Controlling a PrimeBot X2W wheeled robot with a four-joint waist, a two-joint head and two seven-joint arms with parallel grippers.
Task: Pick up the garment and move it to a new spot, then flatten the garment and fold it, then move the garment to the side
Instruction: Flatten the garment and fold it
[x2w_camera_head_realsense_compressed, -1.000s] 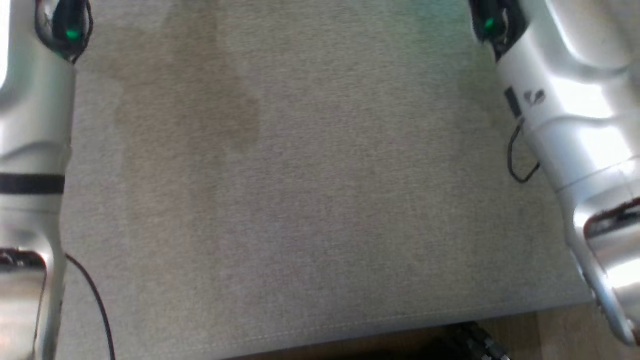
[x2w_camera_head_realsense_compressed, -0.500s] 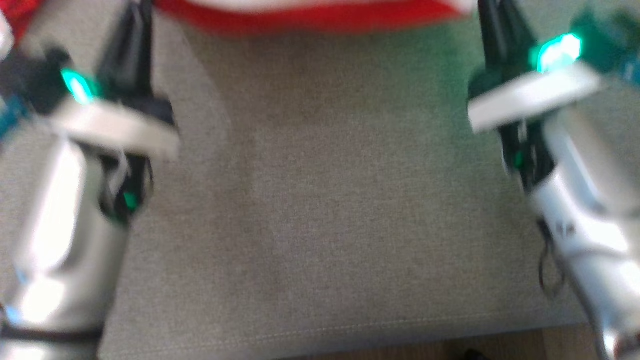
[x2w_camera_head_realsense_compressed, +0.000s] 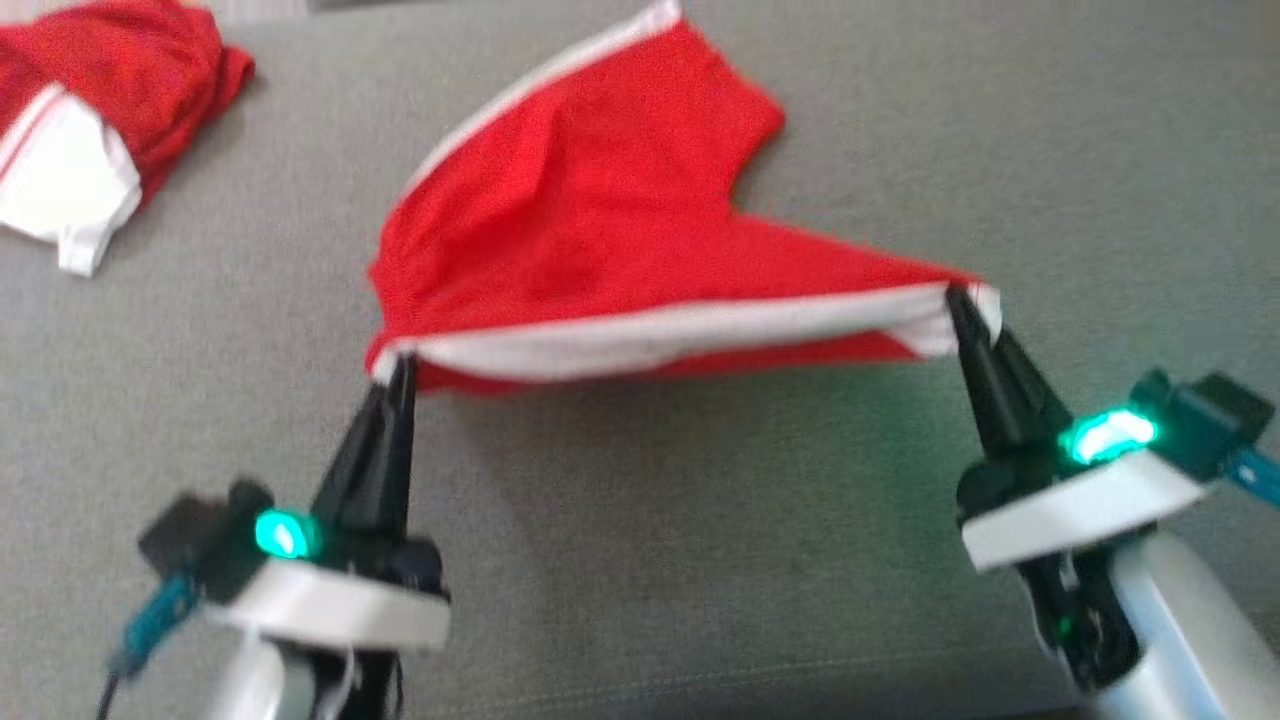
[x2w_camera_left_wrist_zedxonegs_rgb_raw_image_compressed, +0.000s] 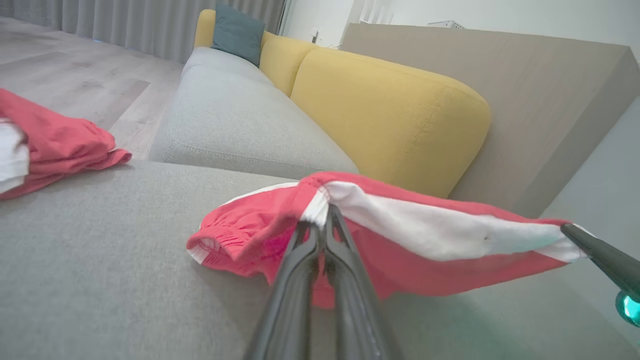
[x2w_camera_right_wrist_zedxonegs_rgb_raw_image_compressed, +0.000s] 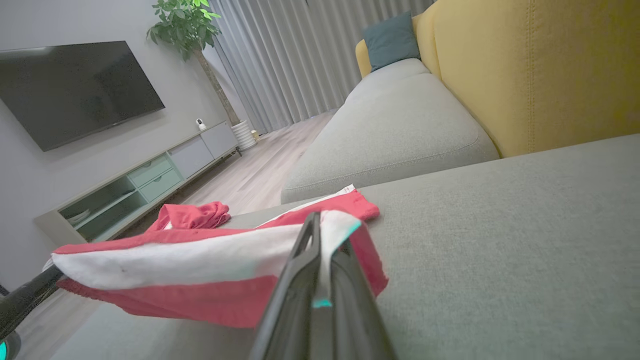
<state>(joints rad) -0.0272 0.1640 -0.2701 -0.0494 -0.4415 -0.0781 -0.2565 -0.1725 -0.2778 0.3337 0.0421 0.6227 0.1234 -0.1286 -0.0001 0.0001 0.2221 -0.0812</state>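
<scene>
While a crumpled red-white heap lies at 10 o'clock on the grey woven cushion, we've L claw & R claw clamped on the red garment, white band taut.

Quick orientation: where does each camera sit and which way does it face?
Head view: on the head, looking down at the grey sofa seat; left gripper and right gripper hold the red shorts stretched between them.
Left wrist view: low over the seat, looking along its fingers toward the yellow backrest; the right gripper's finger enters at right.
Right wrist view: low, looking along its fingers past the shorts toward the TV and curtains.
Shared: both wrist views show the teal cushion and the crumpled red garment.
</scene>
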